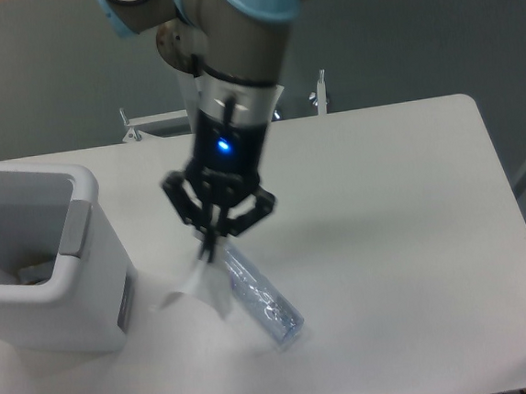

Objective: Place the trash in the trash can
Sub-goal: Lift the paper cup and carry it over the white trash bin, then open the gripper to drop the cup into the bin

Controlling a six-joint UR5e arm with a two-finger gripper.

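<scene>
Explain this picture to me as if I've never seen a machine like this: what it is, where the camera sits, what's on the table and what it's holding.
This is a robot arm, grey with blue joints, standing at the back of a white table. One fixed camera looks down at it from the front. At the arm's tip is a two-finger hand, pinched shut on a thin white sheet of tissue or paper, which hangs in the air. Beneath it on the table lies a crushed plastic bottle, partly hidden by the sheet. At the left stands a big white bin, open on top; something lies inside, too unclear to name.
</scene>
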